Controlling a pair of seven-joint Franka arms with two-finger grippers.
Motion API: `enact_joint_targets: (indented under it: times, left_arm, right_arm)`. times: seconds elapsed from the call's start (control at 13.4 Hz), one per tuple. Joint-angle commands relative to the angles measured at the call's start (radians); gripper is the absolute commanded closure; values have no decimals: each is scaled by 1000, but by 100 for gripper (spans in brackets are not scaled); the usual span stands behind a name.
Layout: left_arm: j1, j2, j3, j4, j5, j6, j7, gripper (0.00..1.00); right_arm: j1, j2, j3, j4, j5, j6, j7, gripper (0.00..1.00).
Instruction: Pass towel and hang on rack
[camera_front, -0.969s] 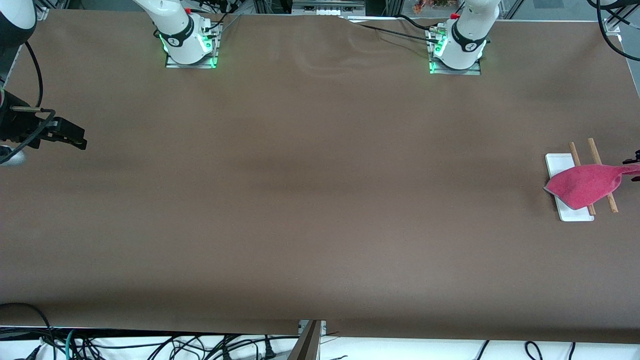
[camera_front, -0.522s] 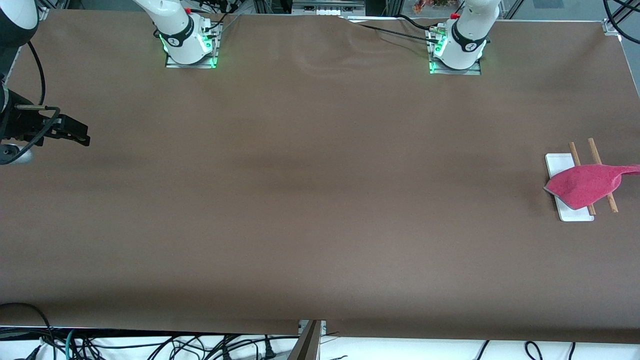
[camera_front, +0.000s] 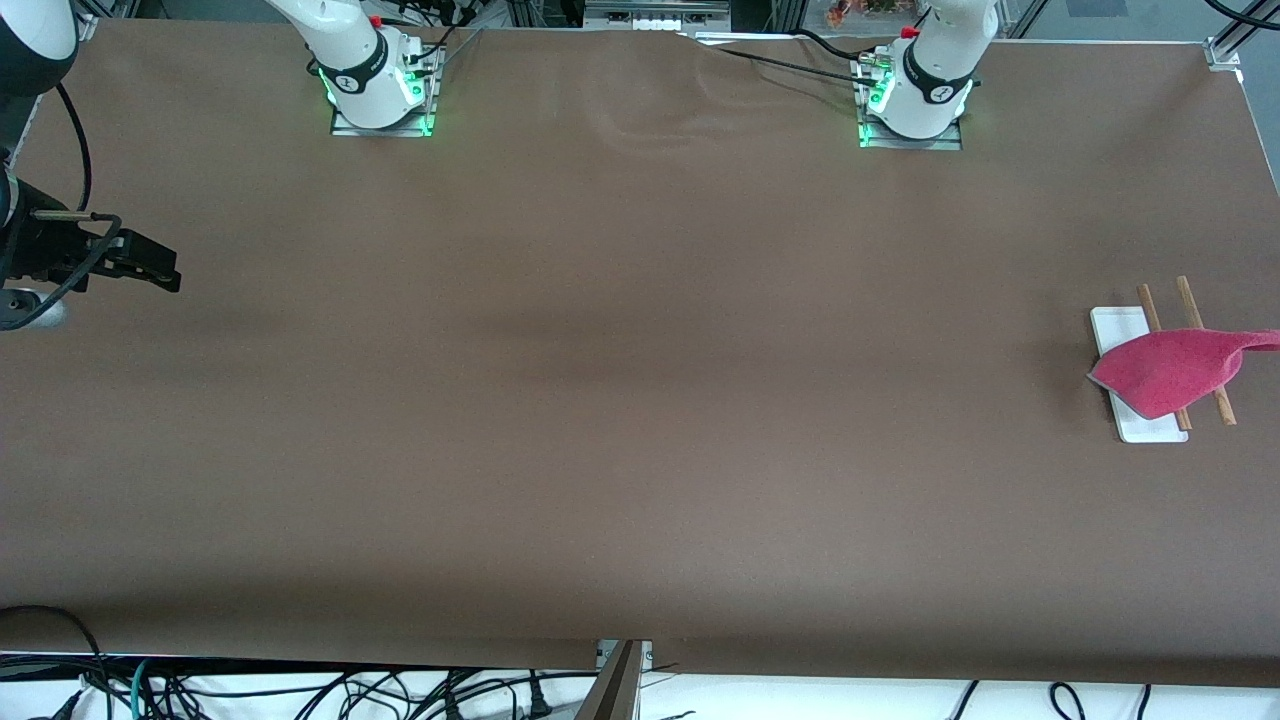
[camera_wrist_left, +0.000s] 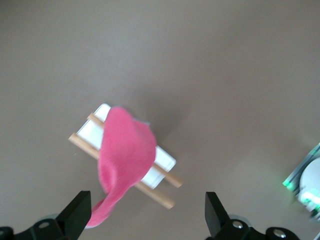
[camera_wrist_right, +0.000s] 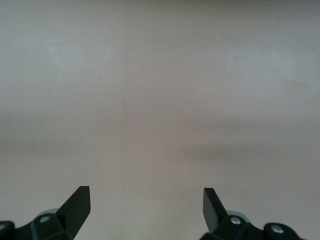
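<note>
The pink-red towel (camera_front: 1170, 370) lies draped over the two wooden rods of the rack (camera_front: 1118, 325) at the left arm's end of the table. One corner of it trails off toward the table's end. In the left wrist view the towel (camera_wrist_left: 125, 155) covers the middle of the rack (camera_wrist_left: 165, 161). My left gripper (camera_wrist_left: 146, 200) is open and empty, up above the rack, and is out of the front view. My right gripper (camera_front: 160, 275) waits open and empty over the right arm's end of the table; its wrist view (camera_wrist_right: 145, 195) shows only bare table.
The brown table cover (camera_front: 640, 400) stretches between the two arms. The arm bases (camera_front: 380, 90) (camera_front: 915, 100) stand along the edge farthest from the front camera. Cables hang below the edge nearest that camera.
My left gripper has drawn away from the towel's trailing corner and left the front view. My right gripper has barely moved. The towel stays on the rack.
</note>
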Motion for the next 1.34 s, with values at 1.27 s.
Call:
enact_joint_targets:
  times: [1.27]
  left_arm:
    - [-446,-483,-30,-540,7,252,-1266,0]
  right_arm:
    - [-8,-12,5,-11,20,-2,6,0]
